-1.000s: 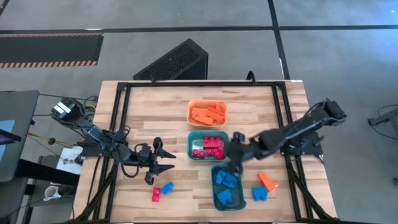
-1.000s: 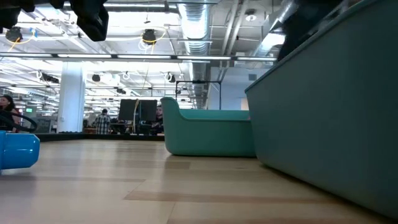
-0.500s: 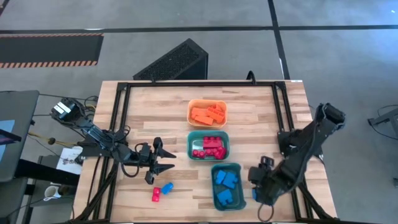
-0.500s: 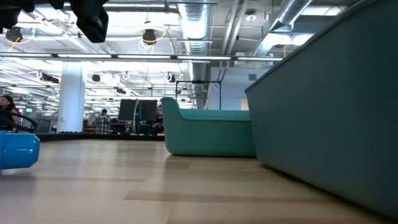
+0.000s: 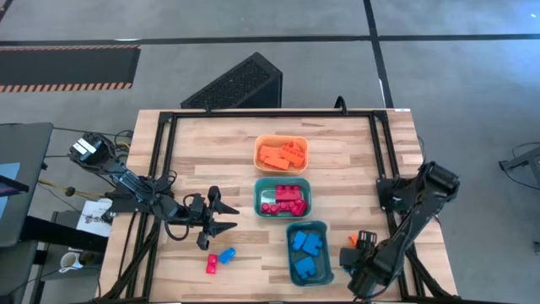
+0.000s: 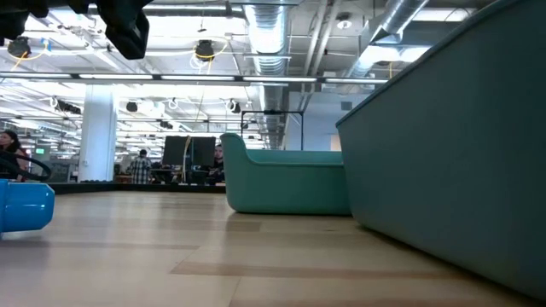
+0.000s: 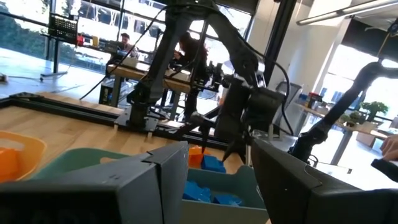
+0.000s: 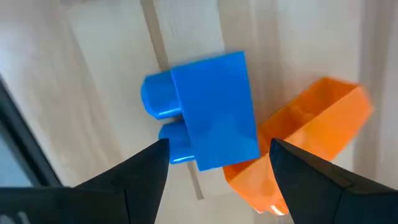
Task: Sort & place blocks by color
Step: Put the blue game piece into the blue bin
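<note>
We look down on the wooden table (image 5: 211, 143), where three bins stand in a staggered line near the middle: an orange bin (image 5: 281, 138) holding orange blocks (image 5: 283, 154), a teal bin (image 5: 258, 198) holding red-pink blocks (image 5: 285, 198), and a second teal bin (image 5: 292, 274) holding blue blocks (image 5: 307, 249). On the right, our right arm (image 5: 418, 211) folds down toward the table's near right corner, and the right gripper (image 8: 214, 174) hangs directly over a loose blue block (image 8: 208, 112), its fingers spread wide on either side of the block and not touching it. That blue block lies on the bare wood, touching an orange block (image 8: 305, 134) that sits tilted just beside it; from above only the orange block's edge shows next to the arm. On the left, the left gripper (image 5: 221, 218) waits above the table with its fingers spread apart, well clear of the bins. Just beside it, nearer the table's front edge, a small blue block (image 5: 226, 254) and a red-pink block (image 5: 212, 264) lie touching each other
</note>
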Controlling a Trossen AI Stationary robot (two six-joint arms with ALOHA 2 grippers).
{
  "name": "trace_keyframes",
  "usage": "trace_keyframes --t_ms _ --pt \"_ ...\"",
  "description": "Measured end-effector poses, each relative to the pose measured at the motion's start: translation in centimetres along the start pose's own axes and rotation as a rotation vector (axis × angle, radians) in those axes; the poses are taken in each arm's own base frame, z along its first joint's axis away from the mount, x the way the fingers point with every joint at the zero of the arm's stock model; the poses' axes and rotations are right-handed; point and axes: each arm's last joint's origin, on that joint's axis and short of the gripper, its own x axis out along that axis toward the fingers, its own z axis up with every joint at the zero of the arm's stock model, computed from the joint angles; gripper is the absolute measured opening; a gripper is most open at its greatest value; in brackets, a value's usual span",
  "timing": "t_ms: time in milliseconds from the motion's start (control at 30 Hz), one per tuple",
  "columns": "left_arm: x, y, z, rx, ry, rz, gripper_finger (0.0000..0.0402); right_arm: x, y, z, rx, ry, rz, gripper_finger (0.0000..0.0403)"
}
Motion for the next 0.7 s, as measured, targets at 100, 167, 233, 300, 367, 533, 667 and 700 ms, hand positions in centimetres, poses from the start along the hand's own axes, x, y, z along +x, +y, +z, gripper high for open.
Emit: trace_keyframes --t_ms 100,167,233,300,367,533,667,700 --pt "0.0 0.0 0.0 0.0 0.001 0.001 0.0164 0.9 0.4 0.1 -0.02 0.034 0.0 0.0312" --pt "0.0 0.0 0.0 0.001 0.002 0.001 0.0164 1.3 0.8 0.3 -0.045 0.023 0.016 0.0324" --pt "0.0 0.0 0.0 0.002 0.004 0.001 0.0164 1.4 0.9 0.3 -0.065 0.016 0.018 0.0338" --pt "0.0 0.0 -0.1 0.003 0.006 0.002 0.0164 1.5 0.9 0.4 -0.067 0.014 0.015 0.035" --pt "0.0 0.0 -0.1 0.003 0.007 0.002 0.0164 1.5 0.7 0.6 -0.059 0.011 0.013 0.0358" --pt "0.0 0.0 -0.1 0.002 0.008 0.002 0.0164 1.5 0.8 1.0 -0.056 -0.041 0.015 0.036" --pt "0.0 0.0 -0.1 0.001 0.008 0.002 0.0164 1.5 1.1 1.6 -0.046 -0.077 0.048 0.0352" --pt "0.0 0.0 -0.1 0.0 0.008 0.002 0.0164 1.5 1.1 1.7 -0.043 -0.08 0.052 0.035"
